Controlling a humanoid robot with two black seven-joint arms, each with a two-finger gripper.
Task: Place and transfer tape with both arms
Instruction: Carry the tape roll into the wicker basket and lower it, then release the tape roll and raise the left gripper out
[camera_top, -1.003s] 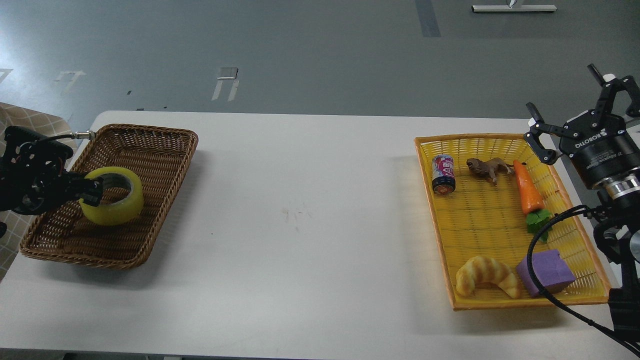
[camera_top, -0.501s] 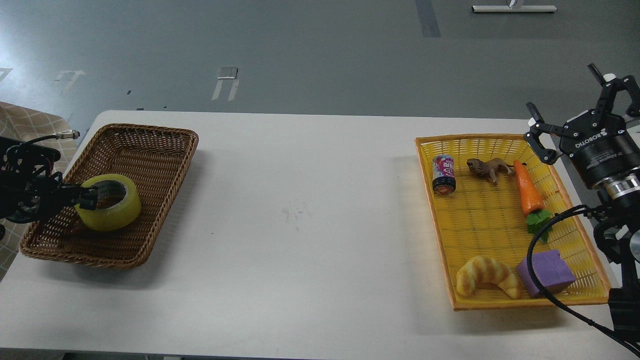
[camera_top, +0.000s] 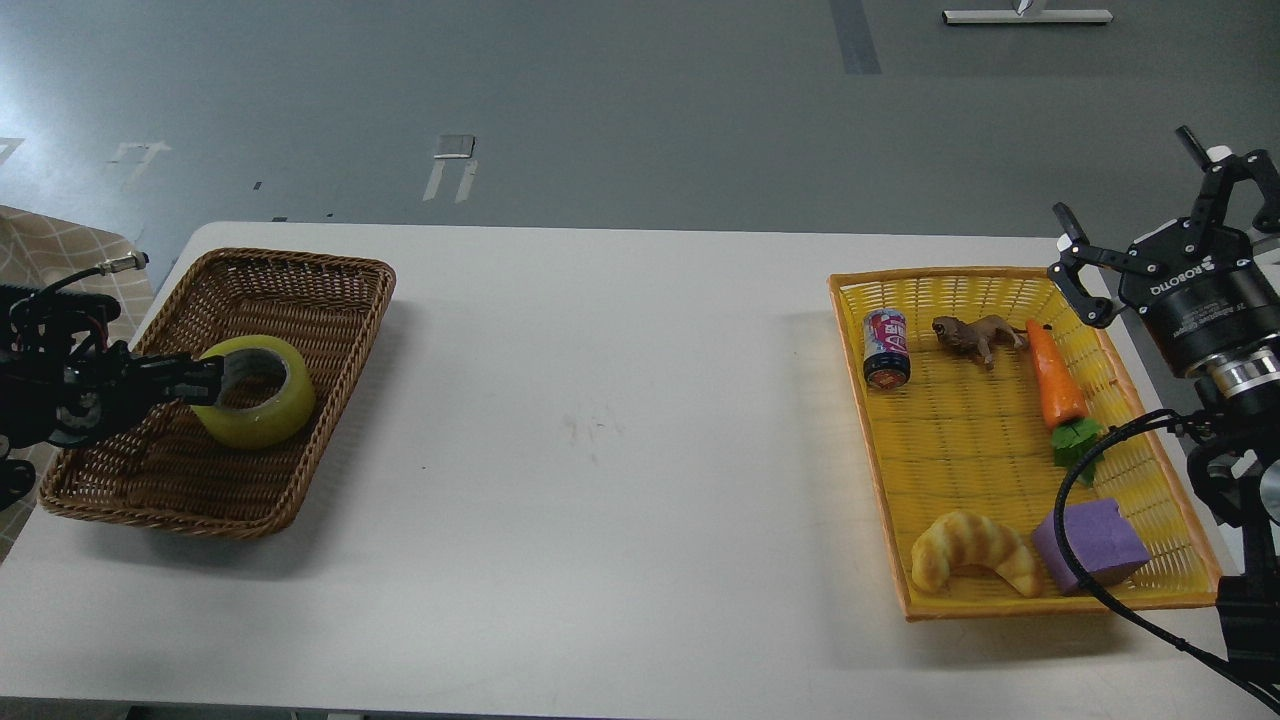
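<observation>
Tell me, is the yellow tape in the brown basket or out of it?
In. The tape sits over the brown basket, inside its rim, with the left gripper opening to let go of its wall.

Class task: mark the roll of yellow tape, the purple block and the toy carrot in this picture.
tape (camera_top: 262, 425): head view, on its yellow outer side wall.
purple block (camera_top: 1095, 527): head view, on its top face.
toy carrot (camera_top: 1058, 383): head view, on the orange body, above the green leaves.
</observation>
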